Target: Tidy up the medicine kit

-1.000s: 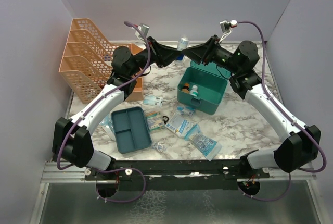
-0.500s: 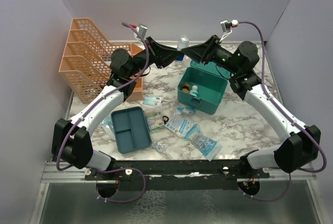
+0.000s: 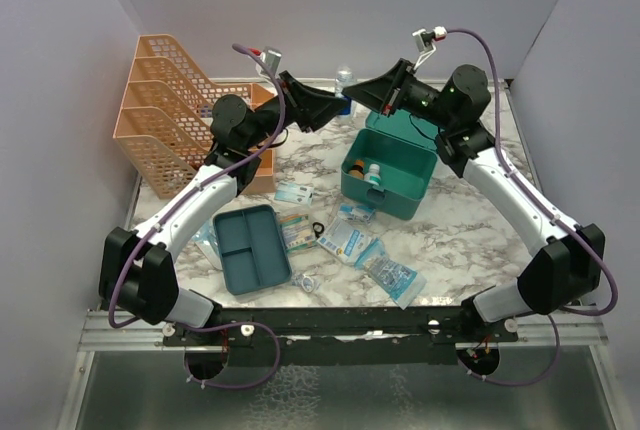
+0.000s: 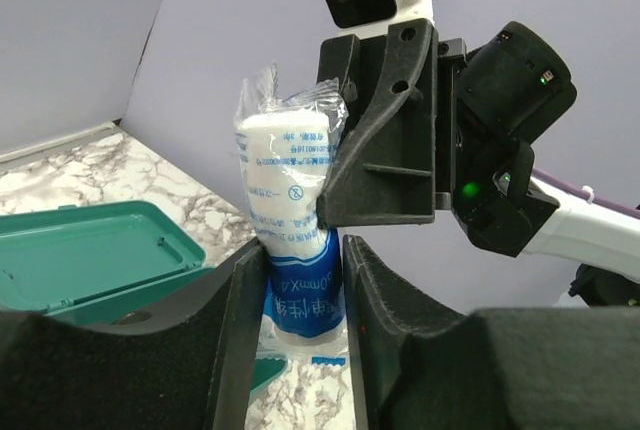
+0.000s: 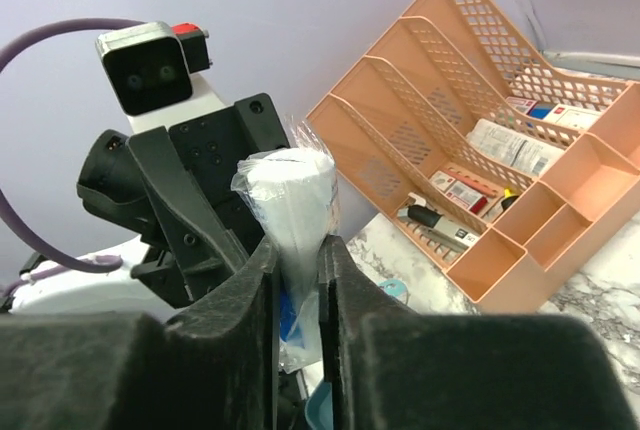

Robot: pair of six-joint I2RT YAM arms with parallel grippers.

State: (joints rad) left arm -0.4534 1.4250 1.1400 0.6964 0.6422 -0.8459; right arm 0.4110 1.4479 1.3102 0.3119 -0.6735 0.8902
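Both jaws clamp 1 gauze roll [image 4: 285,170], raised behind the medicine kit [image 3: 400,190].

Tabletop [image 3: 470,235]: white marble-effect surface with grey veining, enclosed on three sides. Back wall [image 3: 330,0], left wall [image 3: 50,100] and right wall [image 3: 590,100] are plain, matt, pale lavender-grey panels that meet at the tabletop's far corners. A slotted aluminium rail [image 3: 115,330] runs along the near edge. Below it lies a dull grey metal sheet [image 3: 330,395]. Lighting is even and the shadows are soft.
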